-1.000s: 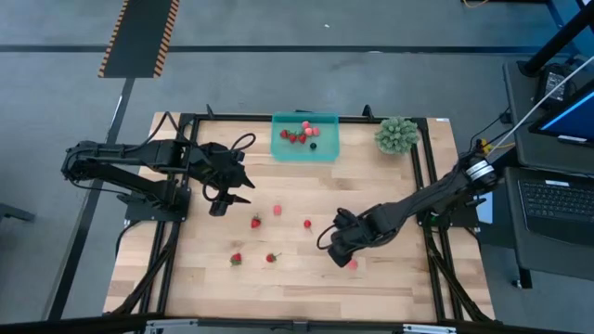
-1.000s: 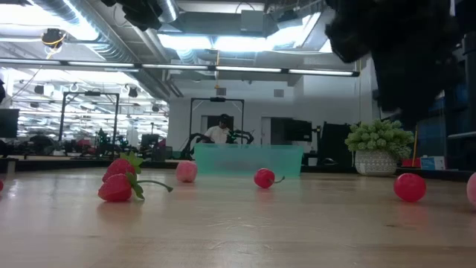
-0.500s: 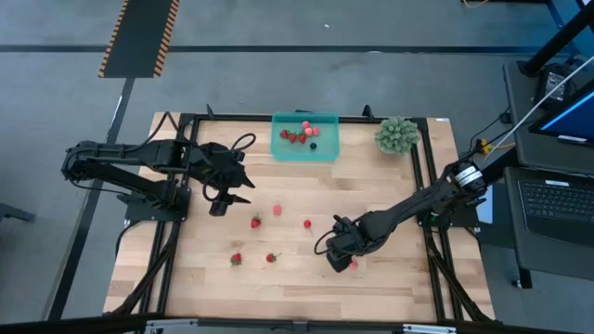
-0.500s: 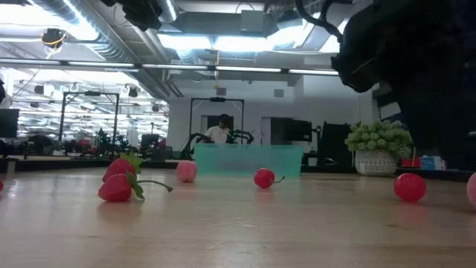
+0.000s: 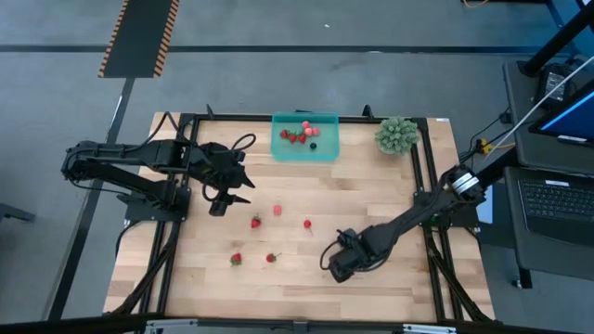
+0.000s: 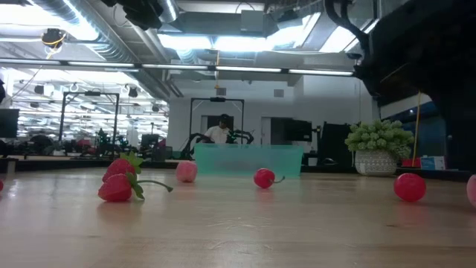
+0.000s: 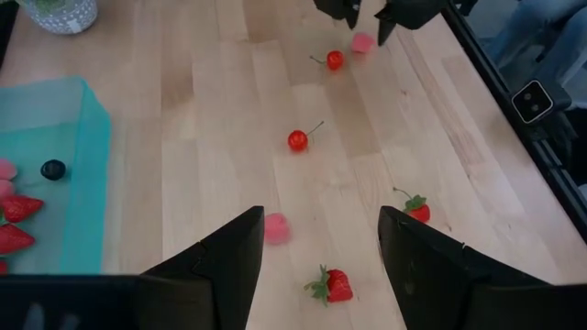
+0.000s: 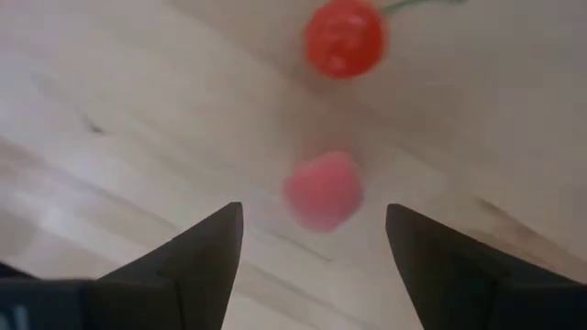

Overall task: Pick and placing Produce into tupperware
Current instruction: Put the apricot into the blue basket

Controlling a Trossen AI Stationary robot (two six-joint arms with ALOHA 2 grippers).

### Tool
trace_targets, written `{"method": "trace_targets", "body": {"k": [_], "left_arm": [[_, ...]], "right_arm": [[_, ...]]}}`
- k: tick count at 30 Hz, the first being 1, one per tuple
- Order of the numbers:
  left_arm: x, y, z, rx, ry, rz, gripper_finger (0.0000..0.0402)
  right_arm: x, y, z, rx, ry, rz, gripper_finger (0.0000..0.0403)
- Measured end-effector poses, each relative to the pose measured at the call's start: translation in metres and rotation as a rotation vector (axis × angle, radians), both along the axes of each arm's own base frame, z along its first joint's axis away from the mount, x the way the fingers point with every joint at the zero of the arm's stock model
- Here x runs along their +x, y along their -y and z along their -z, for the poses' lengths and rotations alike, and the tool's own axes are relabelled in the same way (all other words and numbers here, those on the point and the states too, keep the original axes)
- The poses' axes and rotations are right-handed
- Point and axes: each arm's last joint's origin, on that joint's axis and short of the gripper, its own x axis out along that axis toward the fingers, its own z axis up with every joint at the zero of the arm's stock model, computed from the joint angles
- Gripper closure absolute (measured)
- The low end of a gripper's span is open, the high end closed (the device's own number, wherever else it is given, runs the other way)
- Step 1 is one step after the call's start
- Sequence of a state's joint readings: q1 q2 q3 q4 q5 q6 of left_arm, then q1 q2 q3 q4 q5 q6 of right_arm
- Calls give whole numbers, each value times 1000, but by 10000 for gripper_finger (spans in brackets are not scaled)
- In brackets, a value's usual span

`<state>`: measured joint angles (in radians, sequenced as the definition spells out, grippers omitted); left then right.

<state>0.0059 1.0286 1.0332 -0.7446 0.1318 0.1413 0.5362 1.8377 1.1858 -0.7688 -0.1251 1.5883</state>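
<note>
- Five loose berries show in the high view between the two grippers: a strawberry [image 5: 256, 222], a pink piece [image 5: 277, 211], a red one [image 5: 307, 224], and lower down two more strawberries [image 5: 236, 259] [image 5: 271, 257]. The right gripper [image 5: 336, 269] is low over the table near its front edge; the left gripper [image 5: 234, 190] waits by the table's left side. The teal container [image 5: 305, 137], well beyond both, already holds several berries, and a green plant ball [image 5: 397, 134] sits beside it.
- Low view: a strawberry with a green top [image 6: 119, 181] lies nearest, then a pink berry [image 6: 186, 171], a red cherry [image 6: 264, 178] and another red berry [image 6: 410, 187]; the container [image 6: 248, 159] stands behind them.
- Left wrist view: the left fingers [image 7: 225, 266] are spread, nothing between them; a pink piece [image 7: 274, 227] and a strawberry [image 7: 334, 286] lie just ahead, the container wall [image 7: 94, 183] off to one side.
- Right wrist view: the right fingers [image 8: 202, 257] stand wide apart, with a pink berry [image 8: 323, 190] on the wood between and just ahead of them, untouched, and a red cherry [image 8: 344, 38] farther on.
</note>
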Motion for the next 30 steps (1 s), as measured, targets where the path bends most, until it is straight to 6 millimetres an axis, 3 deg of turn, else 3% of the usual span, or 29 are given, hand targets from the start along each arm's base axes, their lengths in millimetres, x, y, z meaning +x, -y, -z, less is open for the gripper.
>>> {"method": "trace_targets", "body": {"k": [17,30], "left_arm": [[0,0,0,0,6,0,194],[0,0,0,0,6,0,194]], "right_arm": [[4,-1,22,-43,-41,4,137],[5,-3,21,-26,-32,3,240]]}}
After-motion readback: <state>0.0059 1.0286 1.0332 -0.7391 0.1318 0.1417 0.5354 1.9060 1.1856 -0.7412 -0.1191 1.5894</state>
